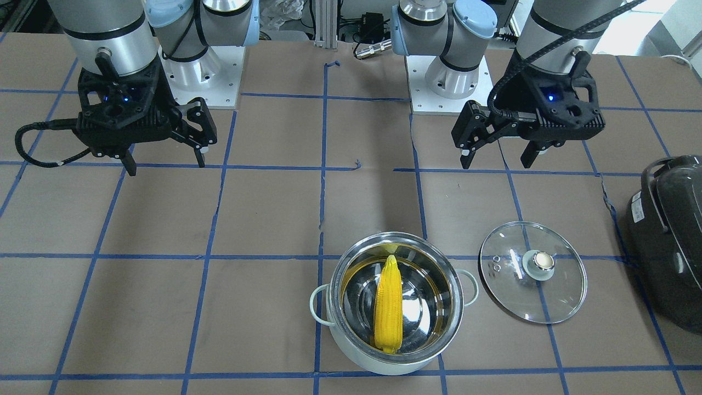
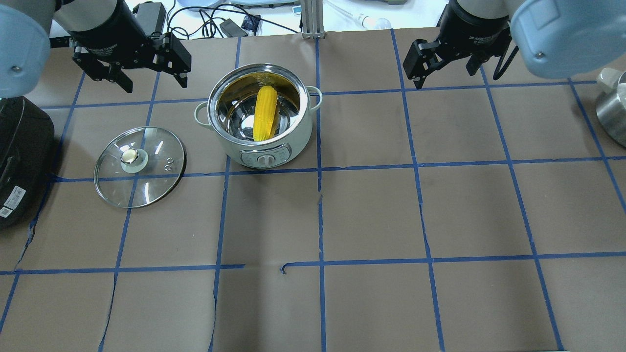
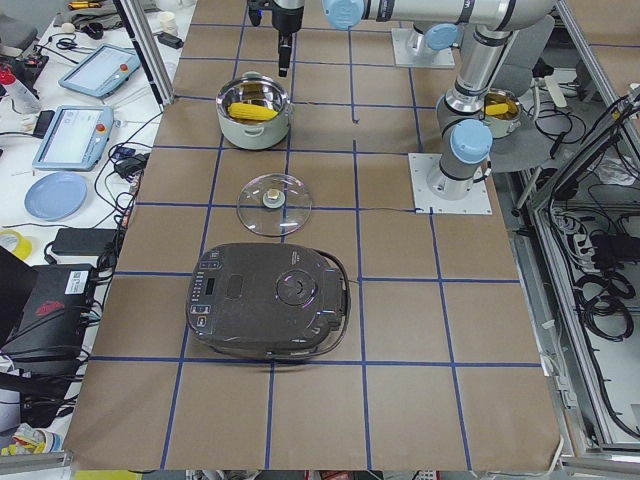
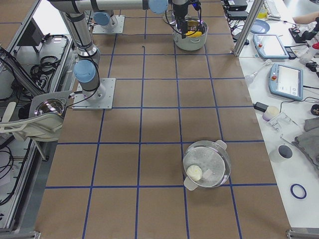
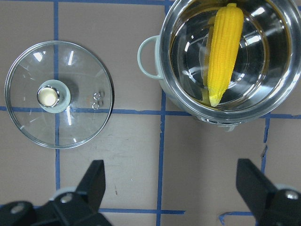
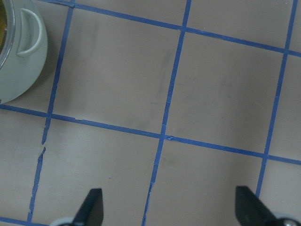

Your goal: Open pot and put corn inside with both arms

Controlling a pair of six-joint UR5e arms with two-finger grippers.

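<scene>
Left tool (image 2: pixel 155 84) is hovering spread and empty high above the table, well clear of the glass lid (image 2: pixel 146 183) lying on the surface (image 2: pixel 371 210). Corn (image 2: pixel 265 113) is lying inside the open pot (image 2: pixel 293 142); the right tool (image 2: pixel 444 76), also spread and empty, is hanging well apart.

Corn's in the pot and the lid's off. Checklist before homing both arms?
1. ok: corn lies inside pot.
2. ok: lid flat on table, apart from pot.
3. ok: left gripper empty, fingers open.
4. ok: right gripper empty, fingers open.
5. ok: both grippers touch neither pot nor lid.
6. ok: left arm clear of black cooker.
</scene>
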